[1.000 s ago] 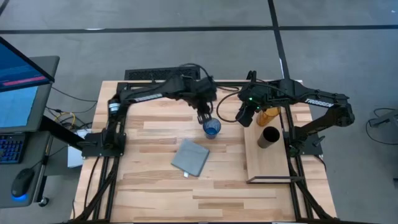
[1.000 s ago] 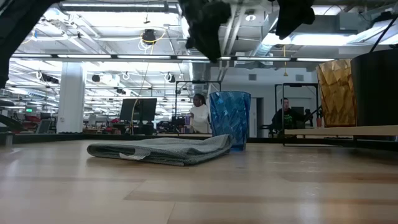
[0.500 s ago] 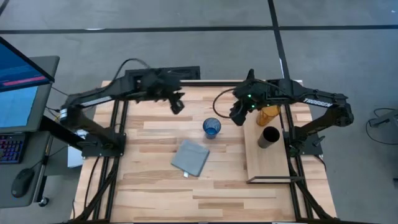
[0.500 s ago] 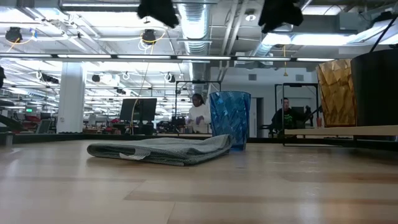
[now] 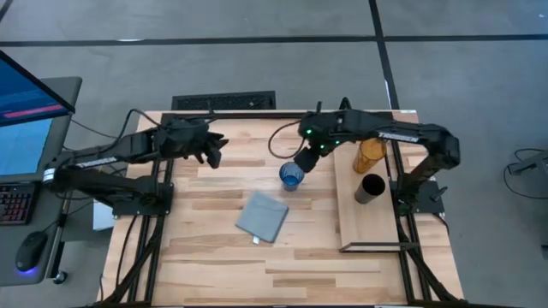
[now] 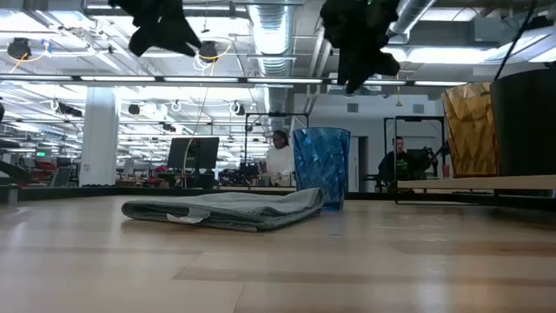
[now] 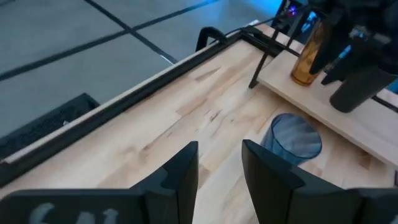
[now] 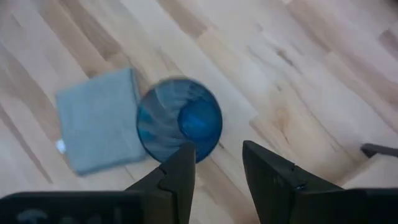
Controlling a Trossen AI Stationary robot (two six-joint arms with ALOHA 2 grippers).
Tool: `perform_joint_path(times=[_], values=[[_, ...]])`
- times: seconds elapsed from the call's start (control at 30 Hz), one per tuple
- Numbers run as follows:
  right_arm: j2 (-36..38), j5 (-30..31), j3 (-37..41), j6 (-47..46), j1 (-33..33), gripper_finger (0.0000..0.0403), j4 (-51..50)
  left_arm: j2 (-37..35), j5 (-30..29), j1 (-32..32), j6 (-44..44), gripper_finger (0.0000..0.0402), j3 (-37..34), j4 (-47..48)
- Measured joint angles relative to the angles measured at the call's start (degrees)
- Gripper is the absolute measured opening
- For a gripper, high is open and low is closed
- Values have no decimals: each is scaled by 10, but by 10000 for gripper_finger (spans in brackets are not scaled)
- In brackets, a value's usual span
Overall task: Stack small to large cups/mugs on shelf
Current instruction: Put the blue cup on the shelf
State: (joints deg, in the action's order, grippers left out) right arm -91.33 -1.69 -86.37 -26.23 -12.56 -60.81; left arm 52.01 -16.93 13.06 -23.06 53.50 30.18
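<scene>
Your right gripper (image 8: 214,180) has its jaws apart with nothing between them, hanging above the blue cup (image 8: 180,118) and looking almost straight down into its mouth. The cup stands upright on the worktop (image 5: 214,257), just beside the folded grey-blue cloth (image 5: 262,216) — from the low view you cannot tell whether the two touch.

Your left gripper (image 7: 219,177) is well off to the other side, jaws also apart and empty, waiting over the far left part of the worktop.

On the shelf (image 5: 360,227) at the right, the amber tumbler (image 5: 371,154) and the black cup (image 5: 370,189) already stand upright, near each other.

So the step in hand looks like fetching the blue cup, the last one off the shelf. The next move, as I judge it, calls for you to bring the right gripper down with one finger inside the rim and one outside, or straddling the cup's wall, and to watch that the descent doesn't nudge the light cup over or drag the cloth.
</scene>
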Motion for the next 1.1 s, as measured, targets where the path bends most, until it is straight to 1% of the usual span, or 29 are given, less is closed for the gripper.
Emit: perform_joint_path(times=[0.17,0.23,0.53,0.83,1.1], values=[[-45,0,0,12,14,155,0,-24,0,0,-20,114,-31,-1],[-64,0,0,12,21,155,-1,-23,0,0,-24,114,-33,11],[-120,0,-1,8,36,155,-2,-17,0,0,-22,114,-32,9],[-132,1,0,-3,35,155,3,-16,0,0,-23,114,-32,14],[-129,2,-16,-4,34,155,-1,-16,0,0,-17,114,-32,16]])
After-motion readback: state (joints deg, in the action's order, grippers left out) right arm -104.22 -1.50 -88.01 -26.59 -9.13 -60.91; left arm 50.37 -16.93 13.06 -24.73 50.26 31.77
